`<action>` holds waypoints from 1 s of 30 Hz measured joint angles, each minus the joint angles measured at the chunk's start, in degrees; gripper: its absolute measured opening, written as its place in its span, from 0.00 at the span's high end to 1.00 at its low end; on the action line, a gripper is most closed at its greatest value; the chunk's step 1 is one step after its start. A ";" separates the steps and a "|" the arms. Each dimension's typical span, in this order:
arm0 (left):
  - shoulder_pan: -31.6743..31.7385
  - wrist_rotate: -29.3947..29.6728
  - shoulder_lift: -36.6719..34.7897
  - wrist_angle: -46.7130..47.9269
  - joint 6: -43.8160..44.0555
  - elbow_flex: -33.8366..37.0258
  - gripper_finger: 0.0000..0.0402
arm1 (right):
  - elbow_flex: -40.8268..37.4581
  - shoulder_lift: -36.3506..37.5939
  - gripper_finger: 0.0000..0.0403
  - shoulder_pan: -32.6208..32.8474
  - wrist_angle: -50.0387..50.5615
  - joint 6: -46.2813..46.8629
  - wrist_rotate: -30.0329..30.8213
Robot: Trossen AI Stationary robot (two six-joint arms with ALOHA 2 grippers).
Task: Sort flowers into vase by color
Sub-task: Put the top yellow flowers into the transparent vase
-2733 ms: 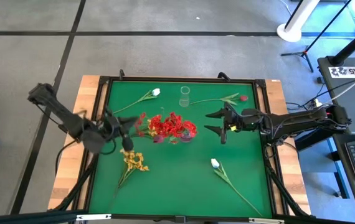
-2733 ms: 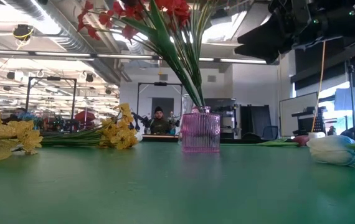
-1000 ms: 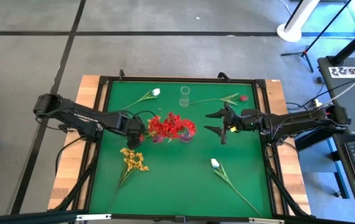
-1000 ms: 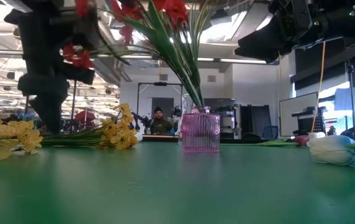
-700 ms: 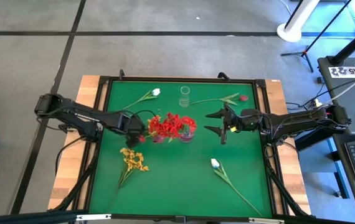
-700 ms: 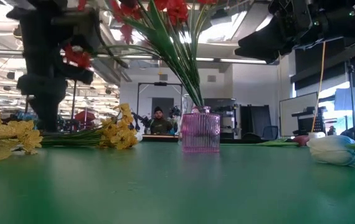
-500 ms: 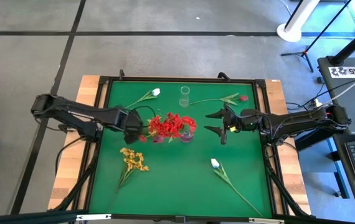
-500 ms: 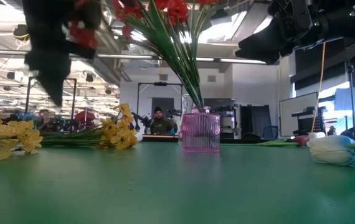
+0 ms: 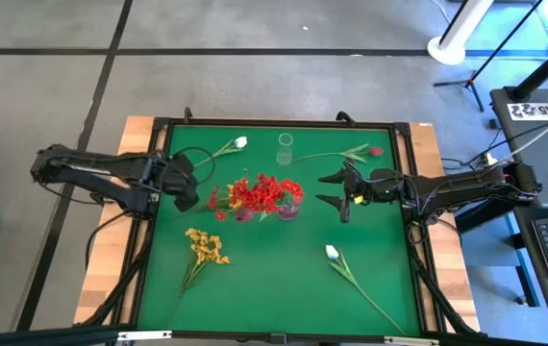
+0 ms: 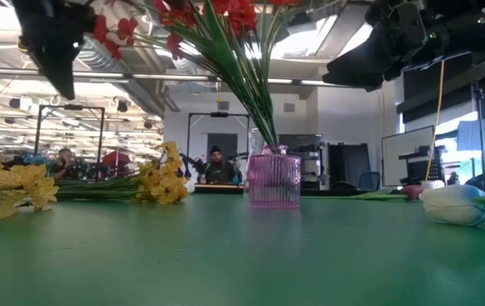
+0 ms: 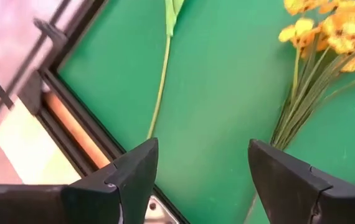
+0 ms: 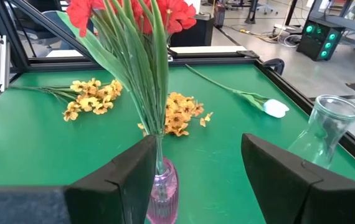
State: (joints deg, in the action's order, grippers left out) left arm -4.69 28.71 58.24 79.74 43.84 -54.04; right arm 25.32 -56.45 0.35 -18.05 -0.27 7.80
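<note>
A bunch of red flowers point(image 9: 255, 195) stands with its stems in a ribbed pink vase point(image 10: 274, 178) at mid-table. Yellow flowers point(image 9: 205, 247) lie flat on the mat toward the near left. One white tulip point(image 9: 240, 142) lies at the far left and another point(image 9: 332, 253) at the near right. A dark red tulip point(image 9: 375, 151) lies at the far right. My left gripper point(image 9: 186, 187) hangs open and empty, raised left of the red bunch. My right gripper point(image 9: 334, 189) stays open and empty, right of the pink vase point(image 12: 162, 199).
An empty clear glass vase point(image 9: 286, 147) stands at the far middle. A black raised frame point(image 9: 159, 154) edges the green mat. Bare mat lies between the pink vase and the near edge. In the low view, people stand in the room beyond the table.
My left gripper has come down and drawn back toward the table's left edge, away from the red flowers, with its fingers open throughout. The red bunch stays in the pink vase. My right arm has kept still.
</note>
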 joint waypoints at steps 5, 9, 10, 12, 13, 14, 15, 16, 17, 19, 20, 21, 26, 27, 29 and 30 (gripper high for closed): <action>0.00 -4.59 -1.99 -4.31 3.52 7.40 0.40 | 0.00 0.00 0.42 0.01 -0.10 -0.01 -0.27; 0.01 -8.76 -3.65 -15.94 3.08 15.50 0.40 | 0.00 0.00 0.42 -0.01 -0.09 -0.02 -0.27; 0.00 -9.70 -3.71 -19.73 2.54 17.34 0.40 | 0.00 0.00 0.42 -0.01 -0.03 -0.02 -0.29; 0.03 -11.43 -3.58 -26.47 1.78 20.71 0.40 | 0.00 0.00 0.42 0.01 -0.03 -0.02 -0.29; 0.12 -12.09 -3.52 -28.88 1.09 22.30 0.40 | 0.00 0.00 0.42 -0.01 -0.03 -0.02 -0.29; 0.28 -12.56 -3.21 -31.42 0.78 23.64 0.40 | 0.00 0.00 0.42 0.01 -0.01 -0.04 -0.29; 0.67 -13.26 -2.69 -33.51 0.72 24.62 0.40 | 0.00 0.00 0.42 0.00 -0.02 -0.04 -0.29; 1.06 -13.69 -2.23 -34.70 0.66 25.20 0.40 | 0.00 0.00 0.42 0.00 -0.03 -0.04 -0.29; 1.36 -13.90 -2.01 -35.83 0.56 25.60 0.40 | 0.00 0.00 0.42 0.00 -0.05 -0.04 -0.30; 1.78 -14.50 -1.38 -38.68 0.18 26.11 0.40 | 0.00 0.00 0.42 -0.01 -0.01 -0.04 -0.29; 1.93 -14.81 -1.01 -39.55 0.15 26.38 0.40 | 0.00 0.00 0.42 -0.01 -0.07 -0.04 -0.29; 2.04 -14.93 -0.62 -40.07 0.15 26.55 0.40 | 0.00 0.00 0.42 -0.01 -0.14 -0.04 -0.29; 2.33 -14.62 3.51 -41.45 0.91 27.55 0.40 | 0.00 0.00 0.42 0.00 -0.31 -0.04 -0.31; 2.67 -14.63 4.74 -41.54 1.19 27.80 0.40 | 0.00 0.00 0.42 0.00 -0.30 -0.04 -0.31; 3.44 -14.53 7.29 -42.07 2.14 28.06 0.40 | 0.00 0.00 0.42 0.00 -0.67 -0.04 -0.30; 3.81 -14.78 8.69 -42.58 2.12 28.11 0.40 | 0.00 0.00 0.42 0.00 -0.77 -0.04 -0.31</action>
State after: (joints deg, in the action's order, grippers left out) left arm -0.88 13.93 66.93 37.17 45.95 -25.93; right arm 25.32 -56.45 0.35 -18.82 -0.32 7.49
